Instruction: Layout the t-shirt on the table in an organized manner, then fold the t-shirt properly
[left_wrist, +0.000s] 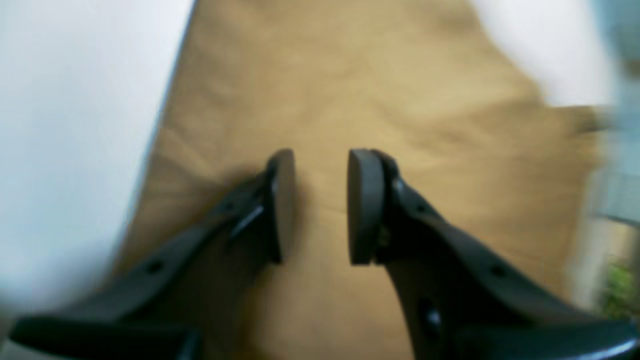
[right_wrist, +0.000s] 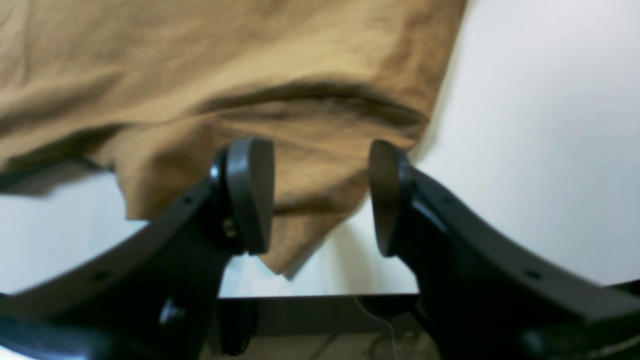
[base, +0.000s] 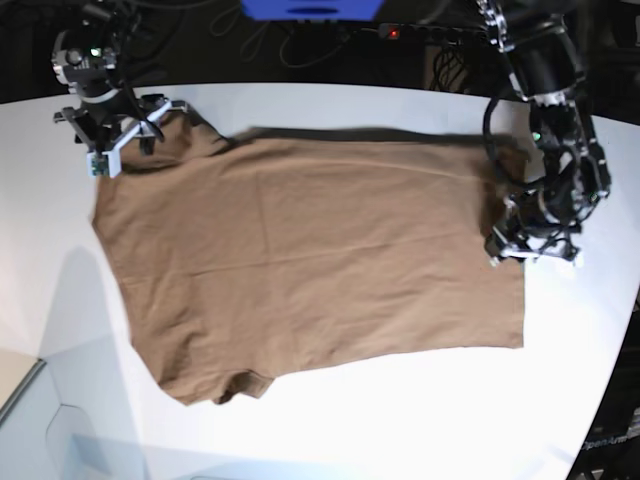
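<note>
The brown t-shirt (base: 320, 260) lies spread nearly flat on the white table (base: 400, 420). One sleeve is at the back left and another at the front left. My left gripper (base: 520, 245) hovers at the shirt's right edge. In the left wrist view it (left_wrist: 321, 165) is open, its pads a little apart well above the cloth (left_wrist: 350, 75), with nothing between them. My right gripper (base: 125, 150) is at the back-left sleeve. It (right_wrist: 317, 150) stands partly open over the sleeve's corner (right_wrist: 310, 165), gripping nothing.
Past the sleeve, the right wrist view shows the table's edge and the dark floor (right_wrist: 320, 320) below it. Cables and a blue object (base: 310, 8) sit behind the table. A pale panel (base: 50, 430) lies at the front left corner.
</note>
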